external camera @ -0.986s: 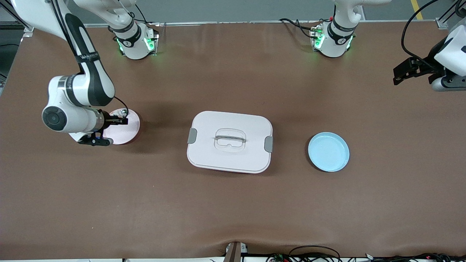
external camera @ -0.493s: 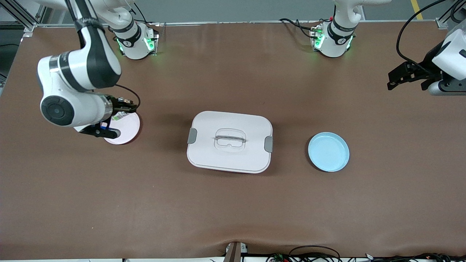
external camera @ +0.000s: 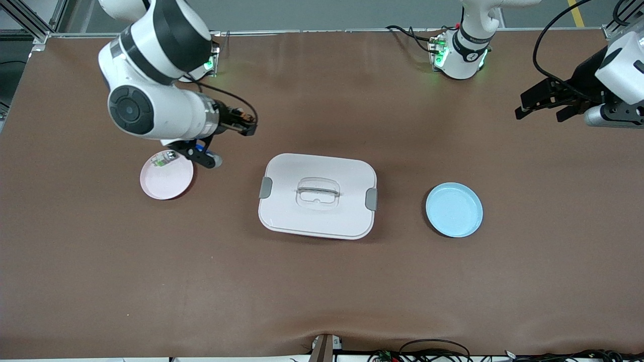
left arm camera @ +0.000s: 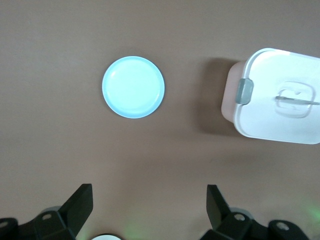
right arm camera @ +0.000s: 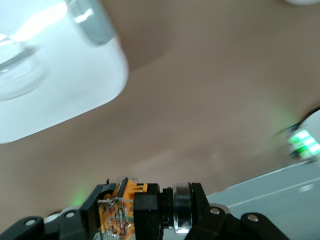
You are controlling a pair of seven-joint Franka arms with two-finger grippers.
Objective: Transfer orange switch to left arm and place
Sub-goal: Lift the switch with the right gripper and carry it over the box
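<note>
My right gripper is shut on the orange switch, a small black block with an orange end, held in the air over the table between the pink plate and the box. In the right wrist view the switch sits clamped between the black fingers. The white box with grey clasps stands mid-table and shows in both wrist views. My left gripper is open and empty, up over the left arm's end of the table; its fingers stand wide apart.
A pink plate holds a small green-and-white part toward the right arm's end. A light blue plate lies beside the box toward the left arm's end, also in the left wrist view. Cables run along the near table edge.
My right gripper has lifted off the pink plate with the switch and moved toward the box. My left gripper has drifted a little toward the table's middle.
</note>
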